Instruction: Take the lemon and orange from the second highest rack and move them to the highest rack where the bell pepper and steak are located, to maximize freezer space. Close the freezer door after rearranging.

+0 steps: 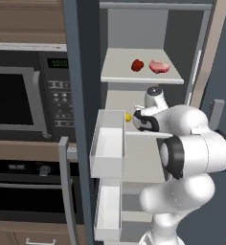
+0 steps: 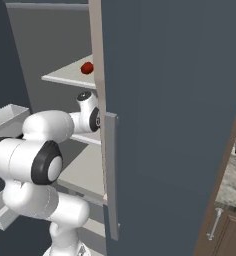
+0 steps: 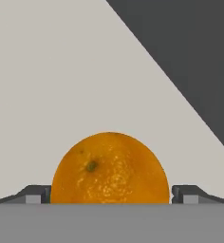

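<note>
The orange [image 3: 109, 168] lies on the pale second highest rack [image 3: 61, 85], right in front of my hand. My gripper [image 3: 111, 198] is open, with one dark fingertip [image 3: 35, 194] on each side of the orange, close against it. In the left base view my hand [image 1: 146, 119] reaches into the freezer [image 1: 134, 28] at that rack [image 1: 119, 101] and hides the orange. The yellow lemon [image 1: 128, 116] sits just left of the hand. One level up, the highest rack [image 1: 119, 76] carries the dark red bell pepper [image 1: 137, 65] [image 2: 87, 67] and the pink steak [image 1: 158, 67].
The freezer door [image 1: 81, 95] stands open to the left, its white bins [image 1: 107, 143] close beside my arm and its grey handle [image 1: 63, 186] below. A black microwave [image 1: 19, 95] and an oven [image 1: 24, 191] sit further left. A closed slate-blue panel [image 2: 175, 125] walls off the right.
</note>
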